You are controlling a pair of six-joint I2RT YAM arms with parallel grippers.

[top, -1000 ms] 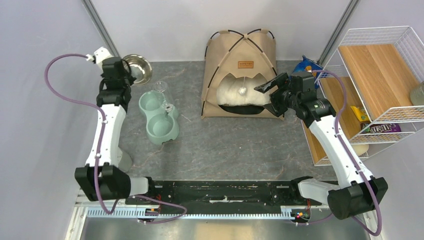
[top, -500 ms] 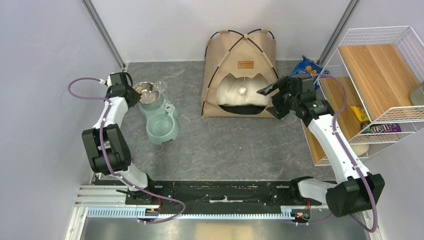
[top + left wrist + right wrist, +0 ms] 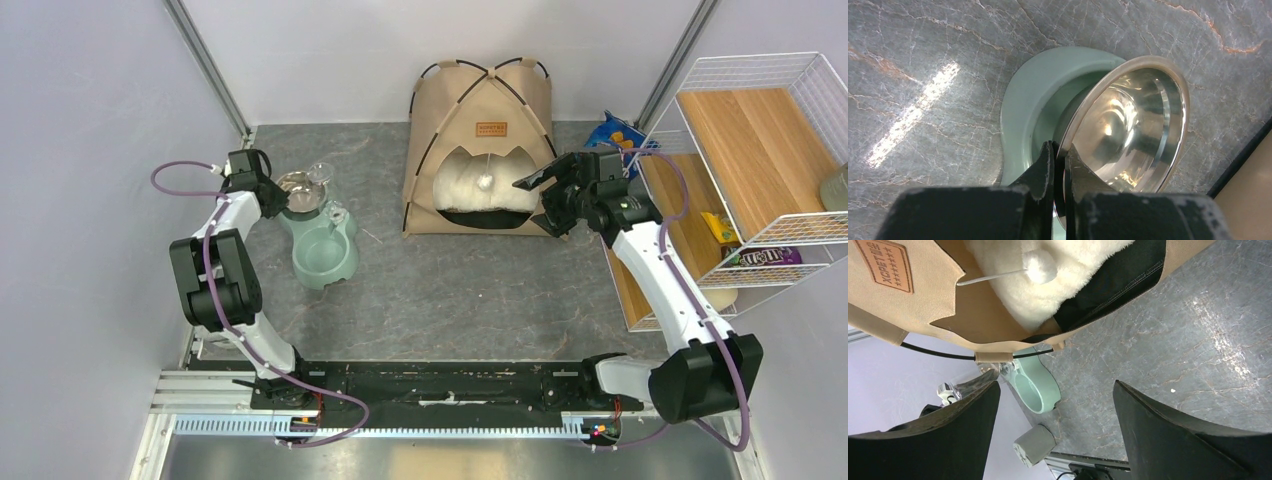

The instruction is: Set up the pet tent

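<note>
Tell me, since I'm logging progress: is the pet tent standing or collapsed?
Standing. The pet tent holds its peaked shape, black poles arched and crossing on top, and its front opening gapes around the white pillow inside.

Table (image 3: 450,290), L side: green twin feeder (image 3: 325,250); steel bowl (image 3: 302,190) tilted at its rear well. R edge: wire rack (image 3: 800,90) w/ wood shelves (image 3: 760,140). Blue snack bag (image 3: 612,130) near rear-R corner.

The tan pet tent (image 3: 478,105) is standing upright at the far middle of the table (image 3: 450,290), its opening facing the arms. Thin black poles (image 3: 488,70) are crossing over its peak, a brown label patch (image 3: 490,129) is sitting above the opening, and a white pompom (image 3: 484,182) is dangling in it.
</note>
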